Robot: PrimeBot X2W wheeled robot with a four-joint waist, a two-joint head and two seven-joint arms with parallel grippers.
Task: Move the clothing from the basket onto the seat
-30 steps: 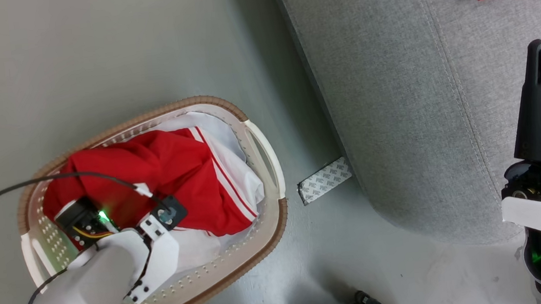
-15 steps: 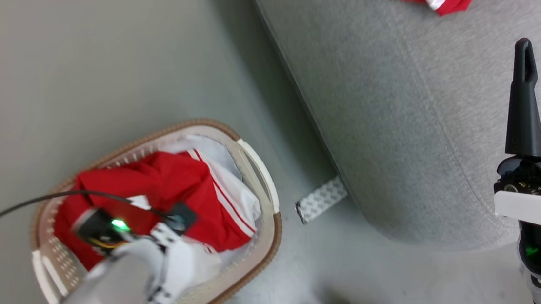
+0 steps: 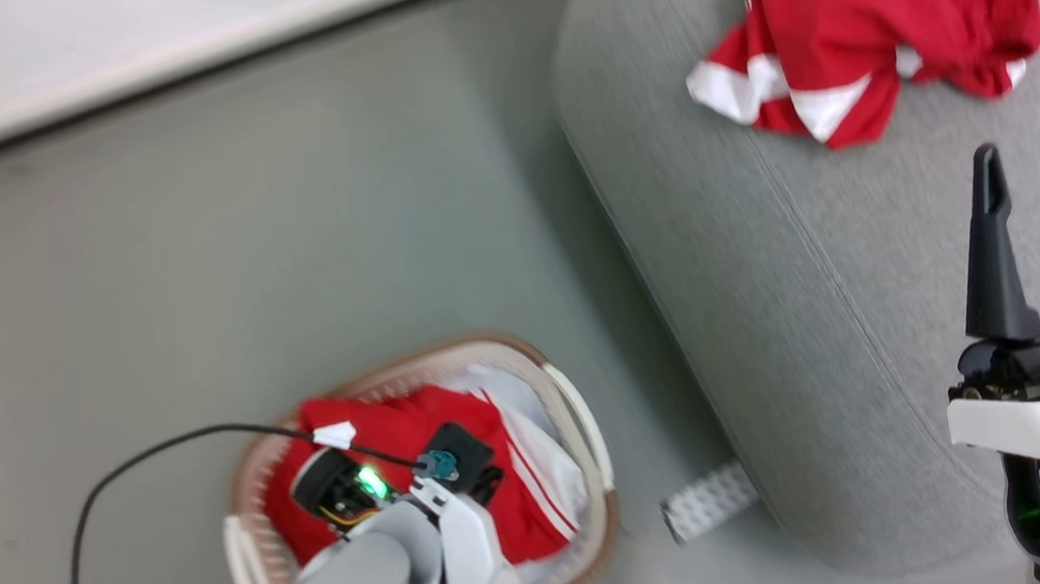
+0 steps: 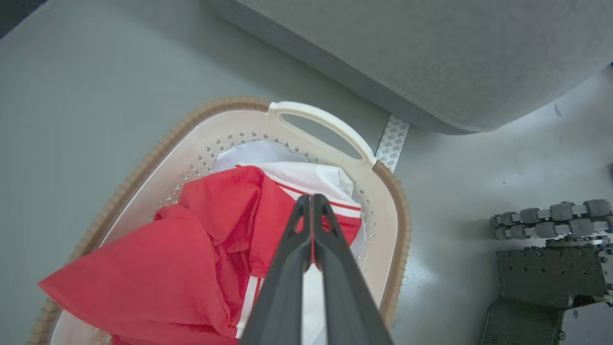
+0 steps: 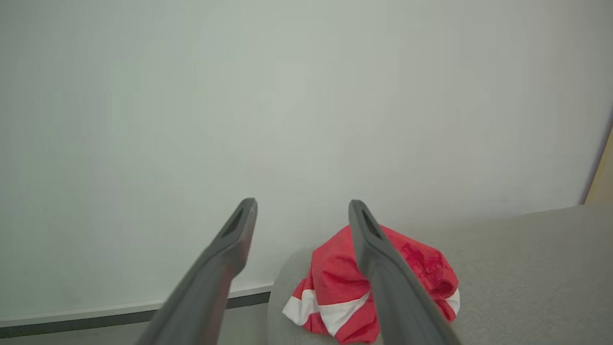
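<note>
The basket (image 3: 583, 437) (image 4: 316, 112) stands on the floor left of the grey seat (image 3: 813, 304) (image 4: 431, 57). Red and white clothing (image 3: 405, 424) (image 4: 210, 230) is heaped inside it. My left gripper (image 4: 311, 200) is shut and empty, raised above that red clothing; in the head view its wrist covers the fingertips. Another red garment (image 3: 855, 27) (image 5: 335, 282) lies on the seat (image 5: 527, 268). My right gripper (image 3: 1036, 162) (image 5: 301, 206) is open and empty, hanging above the seat's near part, short of that garment.
A white patterned strip (image 3: 708, 501) (image 4: 392, 143) lies on the floor between basket and seat. A black cable (image 3: 167, 450) loops left from my left wrist. My wheeled base (image 4: 550, 218) is near the seat's corner. A pale wall with a dark baseboard (image 3: 179, 58) runs behind.
The head camera has tilted, so basket and seat sit lower in the picture and the garment on the seat shows whole. My left jaws have shut and risen above the heap. The right gripper stays open.
</note>
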